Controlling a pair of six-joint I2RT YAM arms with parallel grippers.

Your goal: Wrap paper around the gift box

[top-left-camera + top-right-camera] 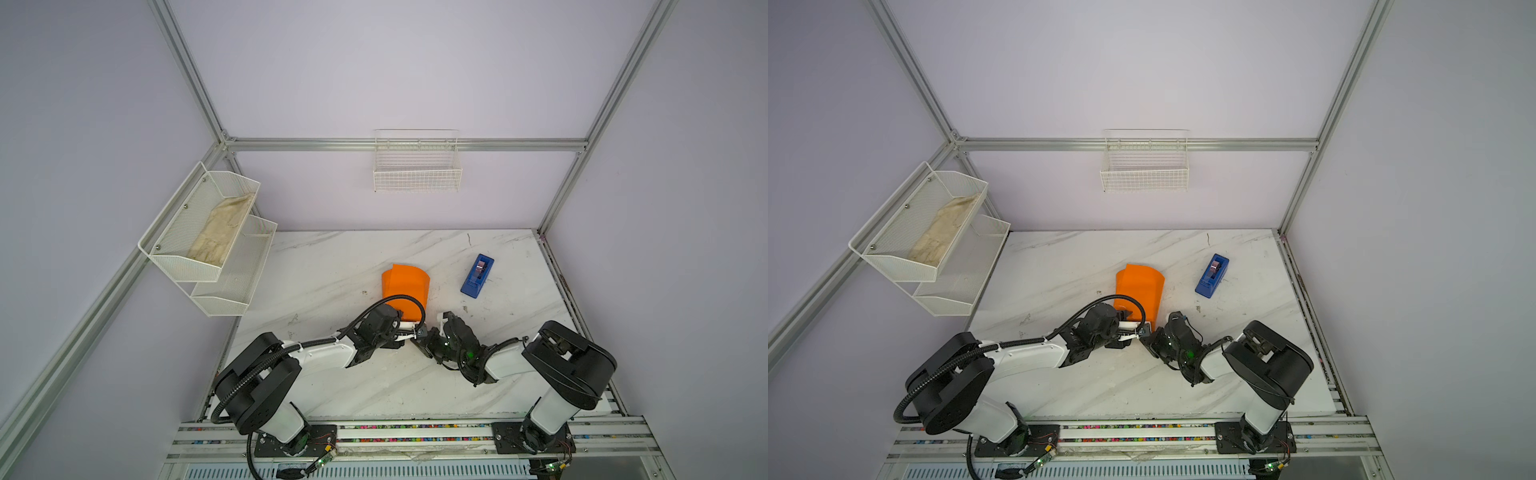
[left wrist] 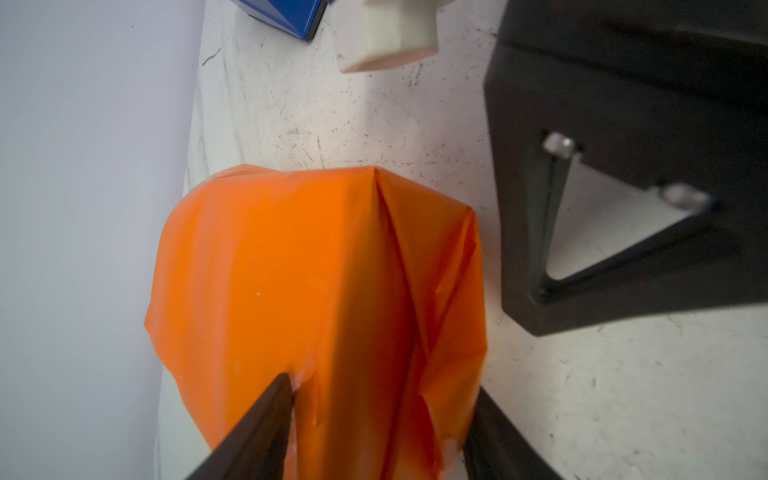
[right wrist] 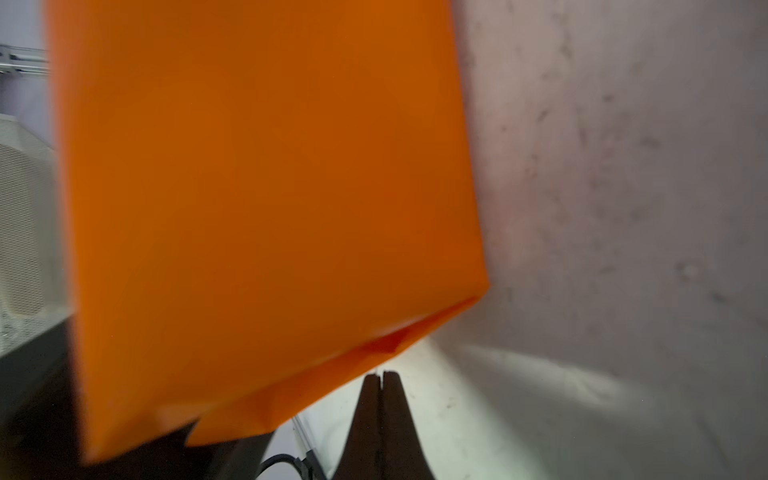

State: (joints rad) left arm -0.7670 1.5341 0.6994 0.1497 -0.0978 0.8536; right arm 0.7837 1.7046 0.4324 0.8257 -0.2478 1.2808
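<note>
Top views, both, left to right. A white mesh rack (image 1: 224, 299) hangs on the left wall with a beige cloth (image 1: 224, 232) in its upper bin. My left arm comes in from the near-left edge toward the middle of the marbled surface (image 1: 332, 266).

The paper (image 1: 405, 284) sits mid-surface, orange and folded over into a rounded bundle. Its near end lies under my left wrist. A wire basket (image 1: 417, 174) is on the back wall, behind the paper. My right arm reaches in from the near-right, its wrist just right of the bundle's near end. A blue tape dispenser (image 1: 478, 276) lies further right, clear of the paper.

Left wrist view. My left claw (image 2: 382, 386) straddles the near end of the paper. One finger (image 2: 257, 428) is at one flank and the other is at the opposite flank, but the claw is part open and I am not yet grasping the paper bundle. Sharp creases run down one side. The bundle shows only orange, and the box does not show in any view. The black body of my right arm is beside the bundle, not touching it.

Right wrist view, blurred. My right claw (image 3: 380, 376) is clenched, tips pressed together with nothing between them. It sits just short of the paper's folded lower edge.
</note>
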